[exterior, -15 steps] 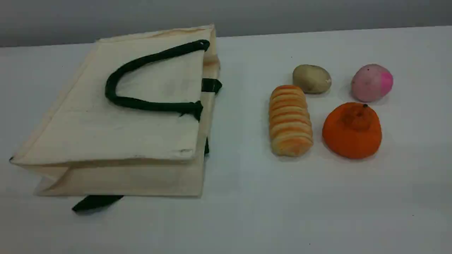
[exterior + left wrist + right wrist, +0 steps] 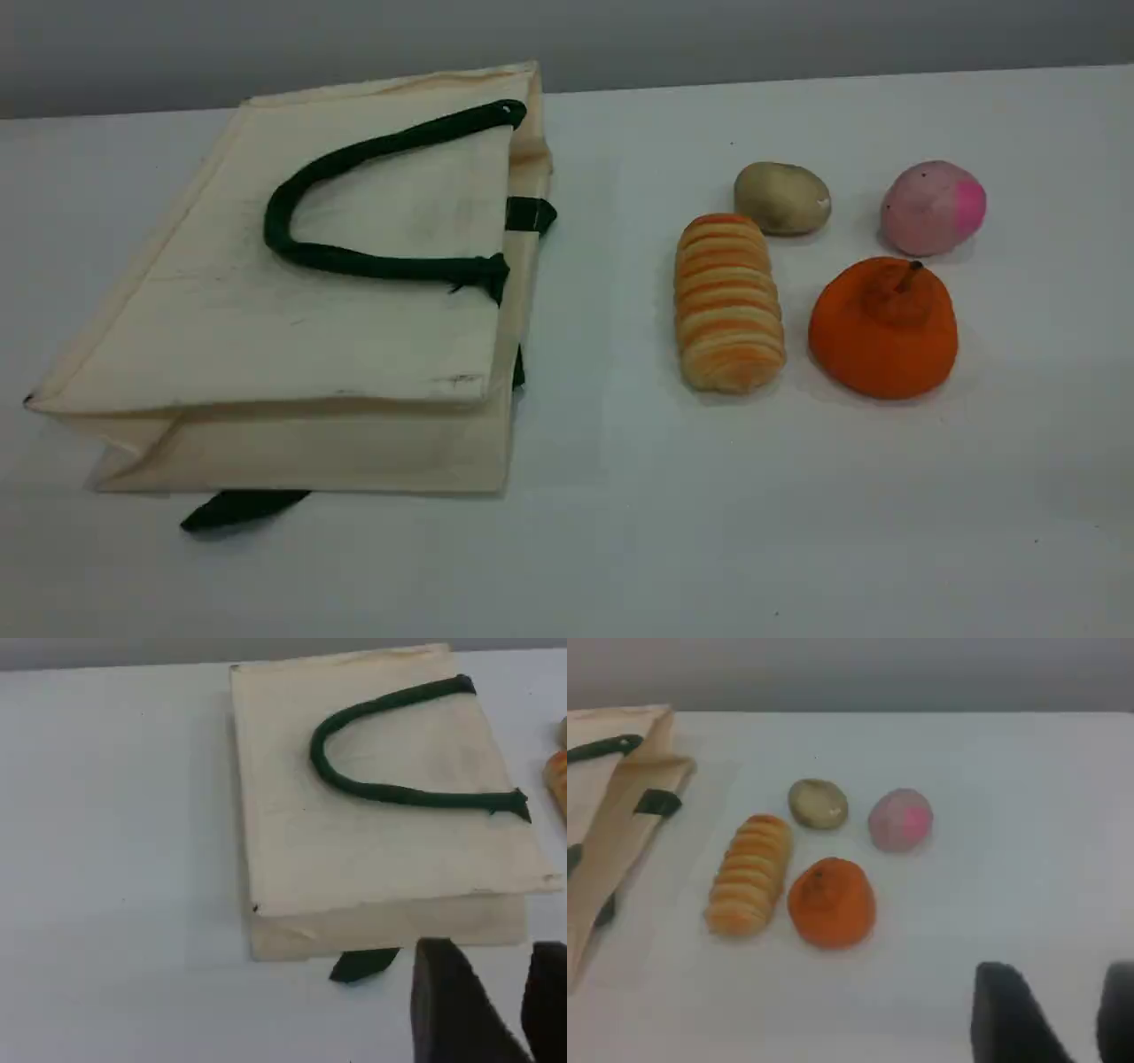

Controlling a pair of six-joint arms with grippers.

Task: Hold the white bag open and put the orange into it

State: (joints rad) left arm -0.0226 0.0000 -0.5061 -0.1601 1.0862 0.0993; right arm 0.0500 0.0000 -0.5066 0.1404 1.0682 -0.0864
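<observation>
White tabletop [image 2: 620,532] | white bag [image 2: 292,337] flat at left, limp: take the rope handle [image 2: 354,261] | orange [image 2: 883,328] right, squashy, grip its sides | both jaws part-open, empty

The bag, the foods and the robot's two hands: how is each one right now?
white bag: lying flat, mouth not held open.
rope handle: resting on the bag's top.
orange: on the table, stem up, untouched.
bread roll: lying beside the orange.
potato: on the table.
pink fruit: on the table.
left gripper: open, empty.
right gripper: open, empty.
</observation>
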